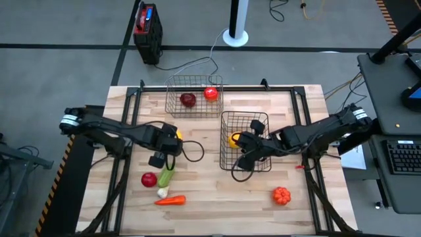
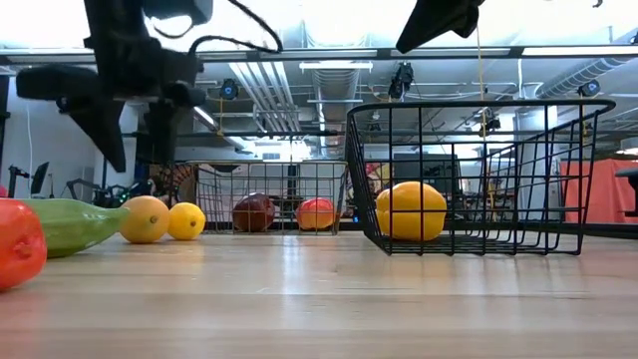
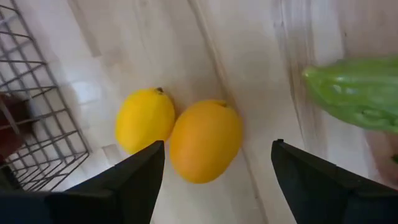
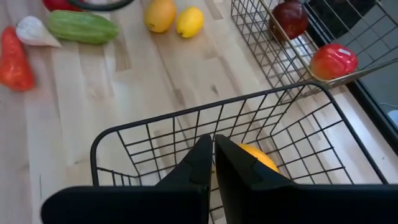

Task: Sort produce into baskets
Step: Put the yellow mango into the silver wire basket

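My left gripper (image 3: 214,177) is open above an orange round piece (image 3: 205,149) that touches a yellow lemon (image 3: 145,119); both rest on the table, and its fingers stand on either side of the orange piece without touching it. In the high view it is left of centre (image 1: 170,141). My right gripper (image 4: 212,163) is shut and empty over the near basket (image 1: 245,141), which holds a yellow piece (image 4: 260,159). The far basket (image 1: 194,95) holds a dark red piece (image 1: 188,100) and a red piece (image 1: 210,93).
On the table near my left gripper lie a green cucumber (image 1: 166,175), a red piece (image 1: 149,179), white garlic (image 1: 162,192) and an orange carrot (image 1: 170,201). An orange ribbed piece (image 1: 281,195) sits at the near right. A red-and-black box (image 1: 147,29) stands on the floor beyond the table.
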